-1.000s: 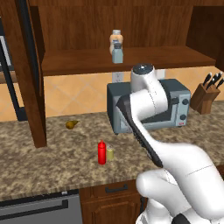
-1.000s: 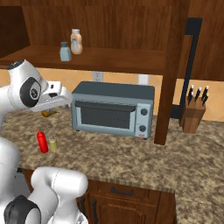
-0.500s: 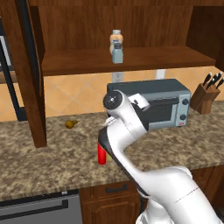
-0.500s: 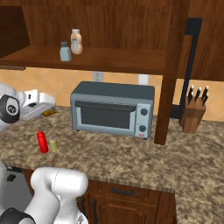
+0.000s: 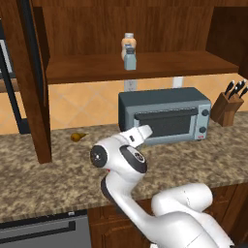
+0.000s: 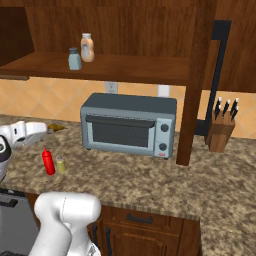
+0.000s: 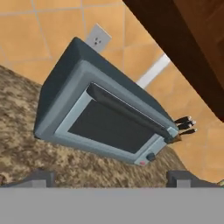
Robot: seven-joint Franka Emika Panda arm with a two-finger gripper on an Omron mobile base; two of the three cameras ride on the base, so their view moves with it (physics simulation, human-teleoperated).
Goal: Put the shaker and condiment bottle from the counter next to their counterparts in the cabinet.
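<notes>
White arm links fold low over the counter (image 6: 150, 185) front, the elbow bent near its front edge, and the forearm reaches back toward the grey toaster oven (image 6: 130, 125). In the left base view the gripper (image 5: 144, 131) lies nearly level just in front of the oven door; in the hand view its two dark fingertips (image 7: 37, 178) stand wide apart with nothing between them, the oven tilted across the frame behind.

Near the counter's front edge, toward its left end in the right base view, the condiment bottle (image 6: 48, 161) stands upright with the shaker (image 6: 60, 165) just beside it on its right; the two look close, and I cannot tell whether they touch. Both stand apart from the gripper (image 6: 42, 128), which lies behind them nearer the back wall. A small brown-yellow object (image 5: 77, 137) lies near the counter's back edge, left of the oven. A knife block (image 6: 221, 131) stands at the back right corner, beyond a dark wooden post (image 6: 192, 85).

Speckled granite lies bare between the oven's front and the counter's front edge.

On the cabinet (image 6: 130, 67) shelf above, the grey-blue shaker (image 6: 75, 59) and tan bottle (image 6: 87, 47) stand together near the left part, bare shelf stretching right of them.
</notes>
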